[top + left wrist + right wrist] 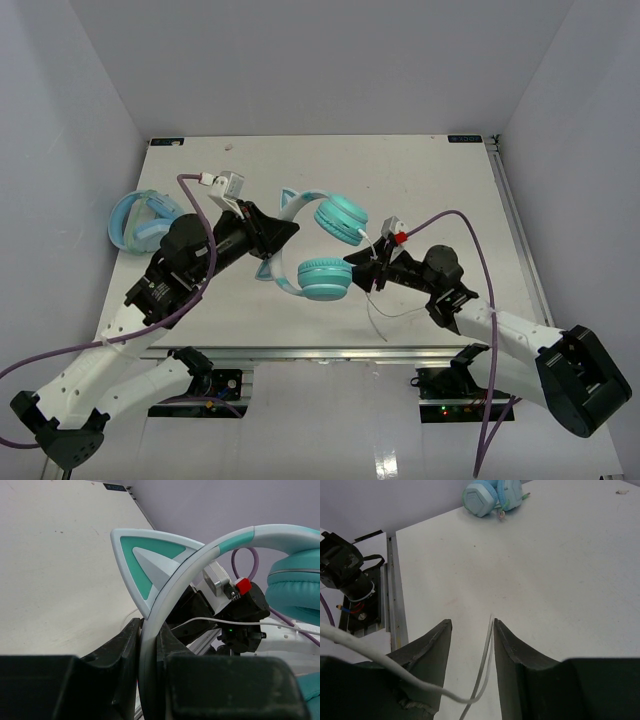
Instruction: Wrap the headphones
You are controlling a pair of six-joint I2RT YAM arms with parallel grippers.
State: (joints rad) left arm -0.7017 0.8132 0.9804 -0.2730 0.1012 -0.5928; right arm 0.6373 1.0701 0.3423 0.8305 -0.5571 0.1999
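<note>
The headphones (323,279) are teal with two cat ears on a pale headband and are lifted above the table. My left gripper (284,232) is shut on the headband (150,645), just below one cat ear (150,565). One ear cup (295,590) hangs to the right in the left wrist view. The thin white cable (385,315) trails from the cups to the table. My right gripper (360,268) sits beside the lower cup. In the right wrist view this gripper (472,622) is open, with the cable (482,665) running loose between its fingers and leaning on the right finger.
Bulkier light-blue headphones (140,222) lie at the table's left edge, seen far off in the right wrist view (490,495). The white table (430,180) has a metal rail (395,595) along its near edge. Purple arm cables (470,225) loop over both arms.
</note>
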